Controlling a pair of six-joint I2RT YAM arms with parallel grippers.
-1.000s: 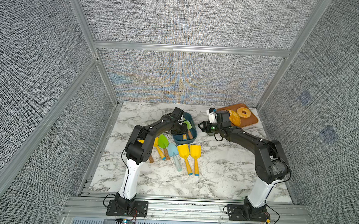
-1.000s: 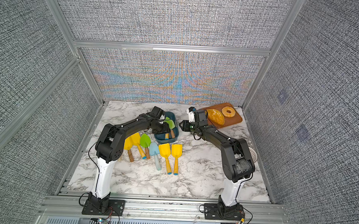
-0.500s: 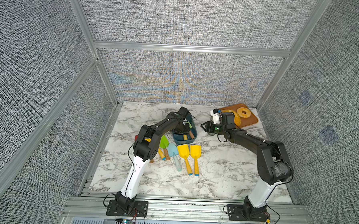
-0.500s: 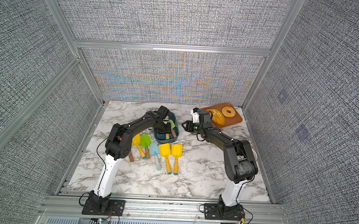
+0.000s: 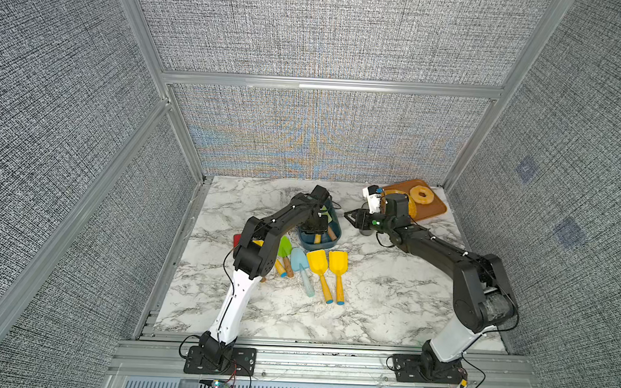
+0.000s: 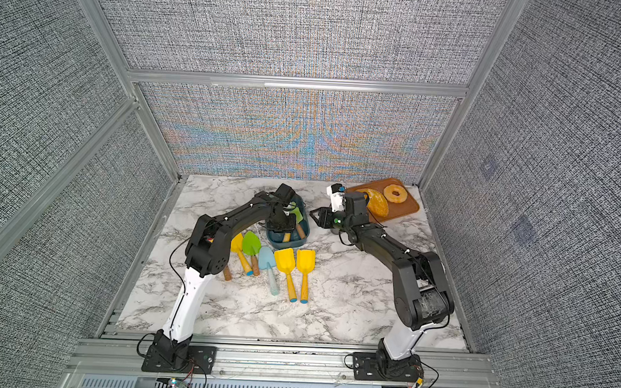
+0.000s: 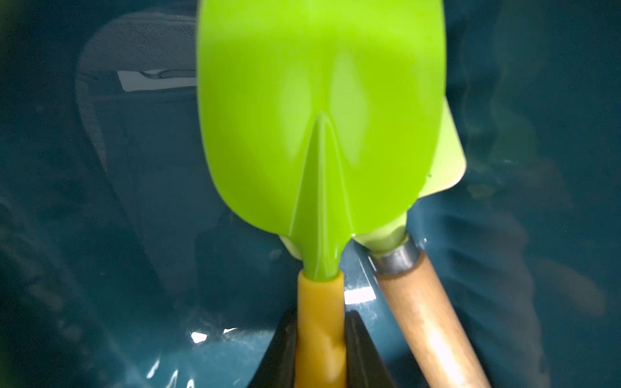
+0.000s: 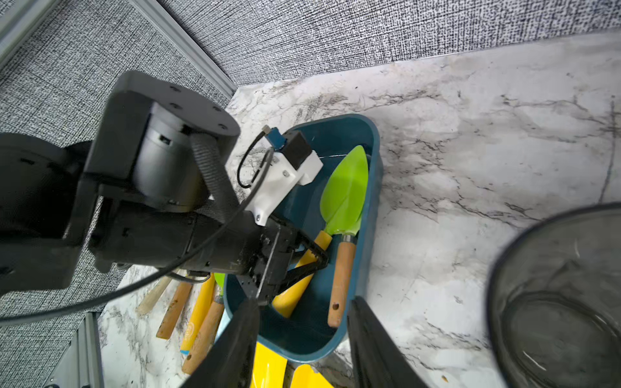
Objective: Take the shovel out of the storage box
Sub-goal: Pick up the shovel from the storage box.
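Inside storage box (image 8: pixel 336 134): green-bladed shovel (image 7: pixel 319 117), yellow handle, lying partly over a wooden-handled shovel (image 7: pixel 426 319). Left gripper (image 7: pixel 321 322) reaches into the box, clamped on the yellow handle. Right gripper (image 5: pixel 353 217) beside the box, jaws apart, empty.

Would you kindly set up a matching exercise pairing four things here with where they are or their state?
Things:
1 yellow-handled green shovel
2 blue shovel
3 doughnut
4 right gripper

States:
A on the tray
B open, empty
C in the box, in the left gripper
D on the table

Pairs: 1-C, 2-D, 3-A, 4-B
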